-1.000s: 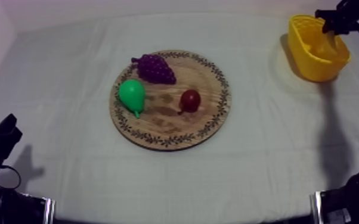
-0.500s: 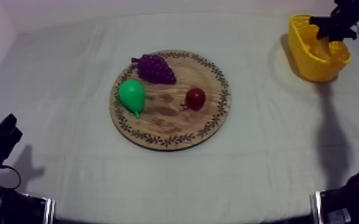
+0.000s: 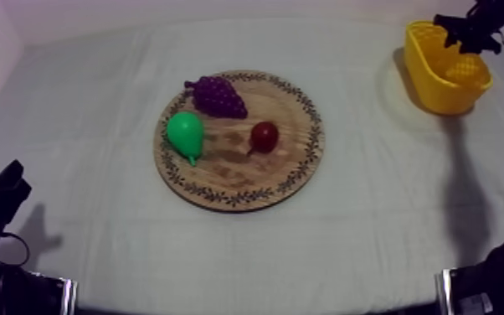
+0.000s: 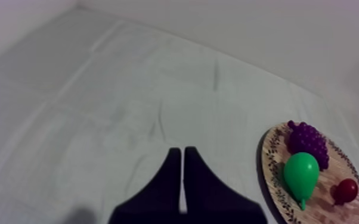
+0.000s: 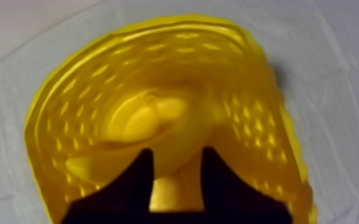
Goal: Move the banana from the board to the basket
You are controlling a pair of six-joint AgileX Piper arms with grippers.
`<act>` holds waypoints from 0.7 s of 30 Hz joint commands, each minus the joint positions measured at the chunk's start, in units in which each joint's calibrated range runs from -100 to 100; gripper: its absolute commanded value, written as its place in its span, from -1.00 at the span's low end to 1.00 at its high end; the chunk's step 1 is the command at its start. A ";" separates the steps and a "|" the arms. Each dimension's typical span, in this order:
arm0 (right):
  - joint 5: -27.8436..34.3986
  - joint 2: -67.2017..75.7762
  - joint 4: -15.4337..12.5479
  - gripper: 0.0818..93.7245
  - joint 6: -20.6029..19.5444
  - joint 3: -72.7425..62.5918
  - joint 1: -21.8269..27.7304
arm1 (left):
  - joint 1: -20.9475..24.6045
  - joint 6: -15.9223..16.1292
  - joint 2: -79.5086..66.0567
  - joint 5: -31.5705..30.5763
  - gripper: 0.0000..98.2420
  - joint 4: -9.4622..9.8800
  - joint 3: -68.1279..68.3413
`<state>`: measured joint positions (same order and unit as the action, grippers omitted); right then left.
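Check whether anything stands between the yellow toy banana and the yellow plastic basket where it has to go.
Nothing visible does. The curved yellow toy banana already lies inside the yellow perforated basket, directly beneath the right gripper, whose black fingers are apart above it.

Banana (yellow, curved) sits inside yellow basket.

One board, one pear, one bunch of grapes, one small red fruit, one yellow basket, one banana
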<state>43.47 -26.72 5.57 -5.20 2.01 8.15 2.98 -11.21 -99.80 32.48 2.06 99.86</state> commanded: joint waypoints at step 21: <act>-10.14 41.57 -5.11 -1.00 7.23 40.92 0.34 | 0.03 0.01 -0.03 0.02 -1.00 0.01 0.03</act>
<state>34.12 7.93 0.57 1.59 36.23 8.63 2.98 -11.21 -99.80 32.48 2.06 99.86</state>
